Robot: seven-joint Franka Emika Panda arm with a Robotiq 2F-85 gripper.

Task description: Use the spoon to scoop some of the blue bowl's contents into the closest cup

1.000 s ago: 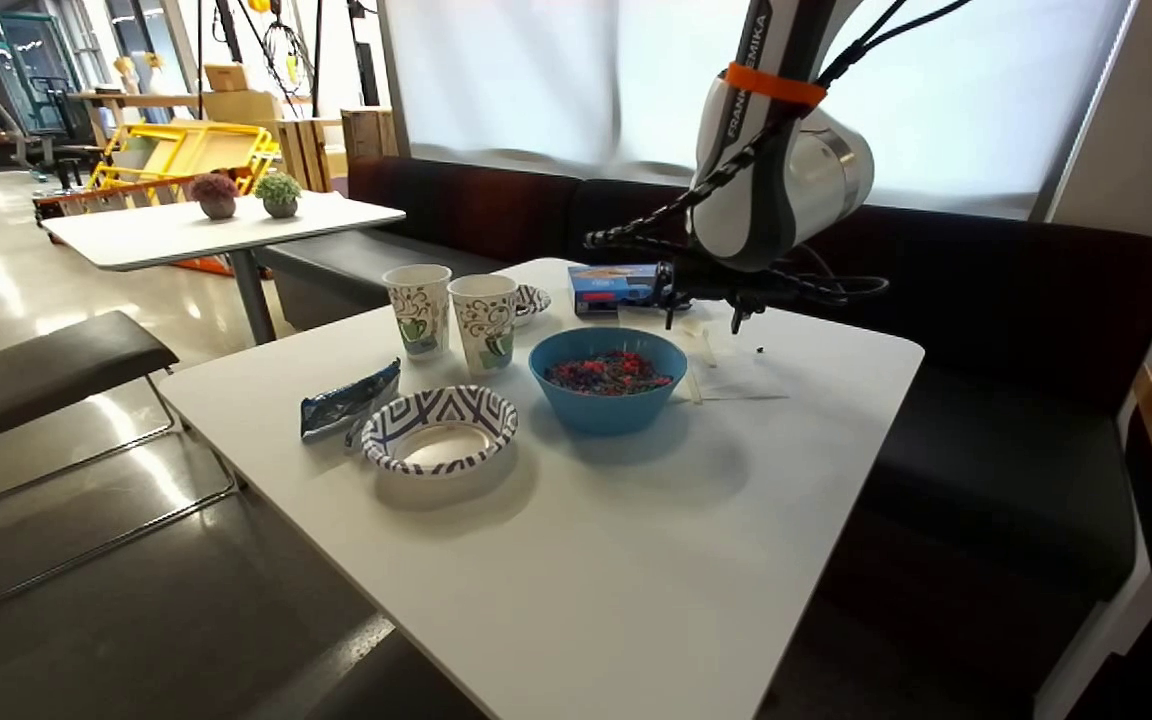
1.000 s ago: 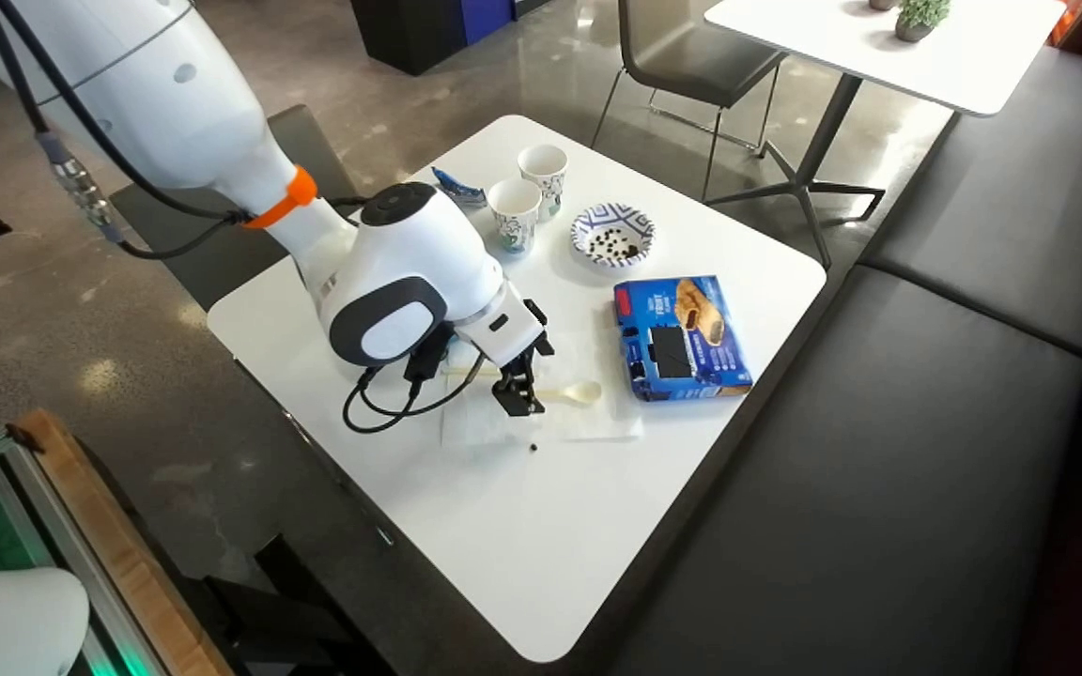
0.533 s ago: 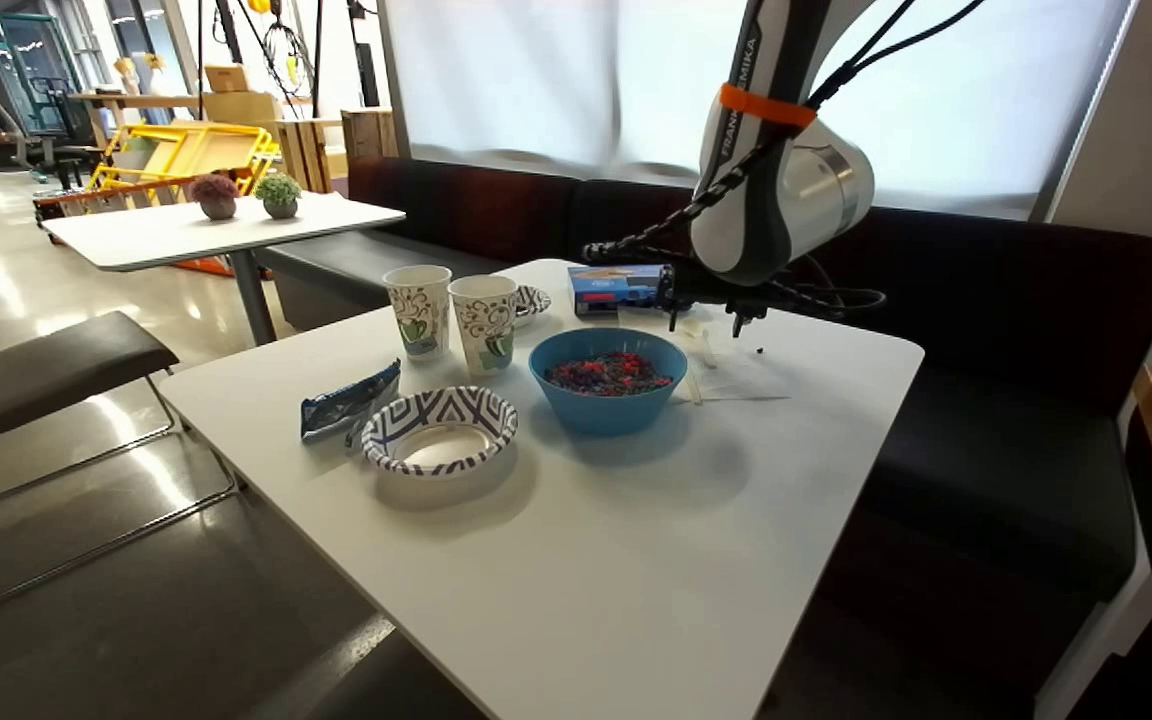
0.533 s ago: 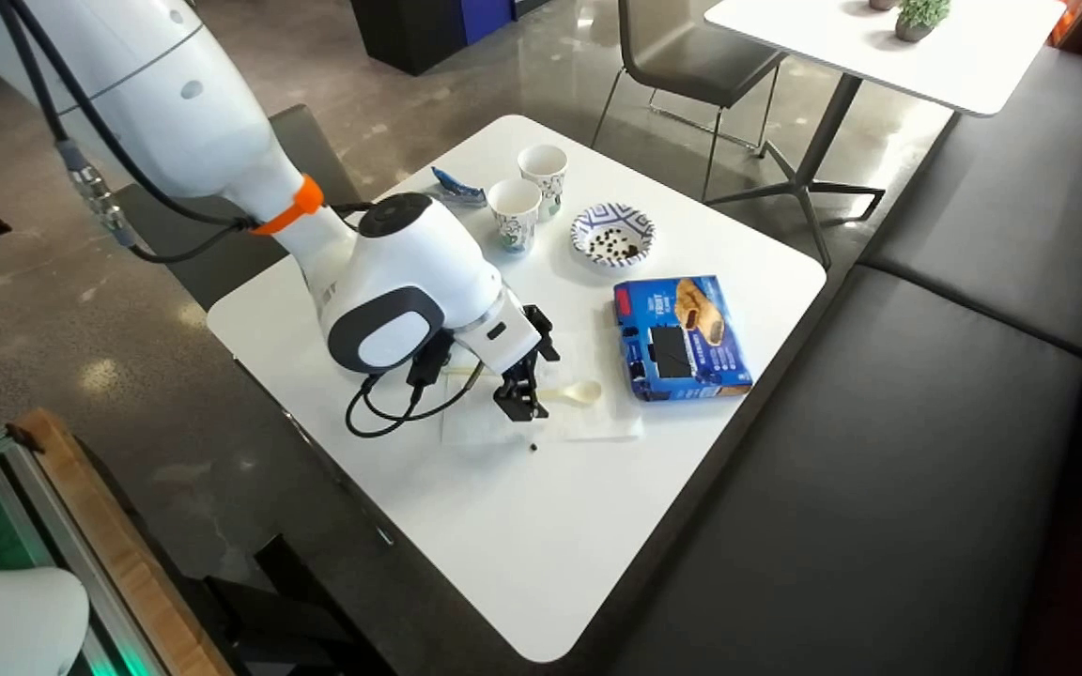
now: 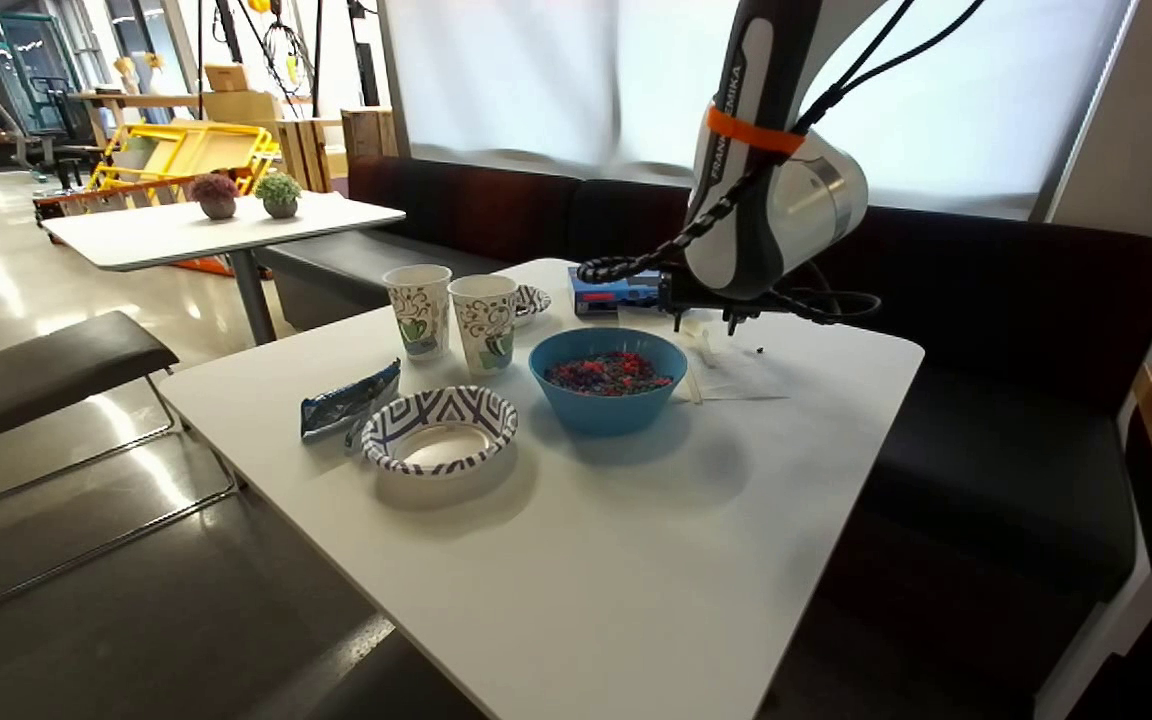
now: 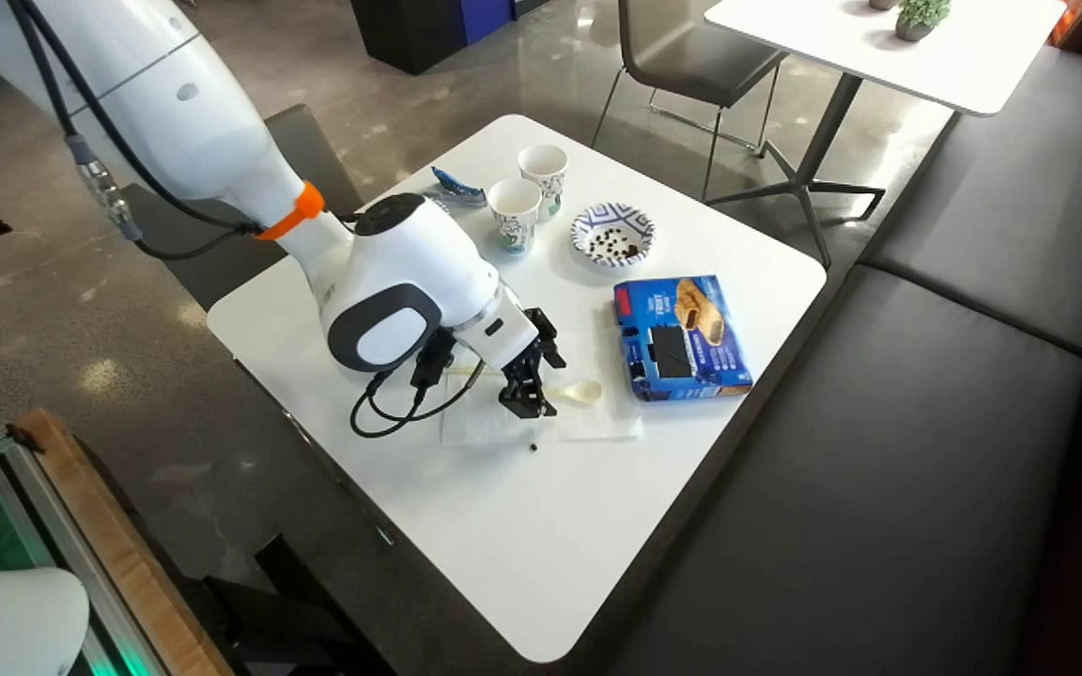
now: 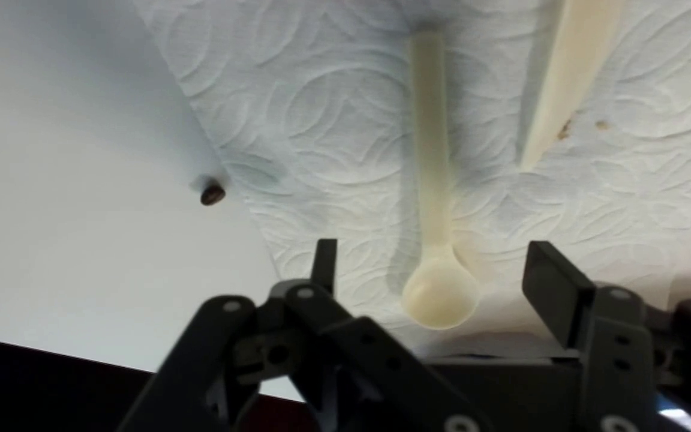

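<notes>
Spoon [image 7: 434, 180], slim and round-tipped, lies on white embossed paper [image 7: 339, 138].

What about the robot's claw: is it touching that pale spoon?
Apart. In the wrist view, the gripper stands open, and white paper towel shows between the spoon and the jaws on both sides.

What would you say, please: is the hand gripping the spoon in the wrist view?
No, the hand stands open there, with a visible gap on each side of the spoon.
</notes>
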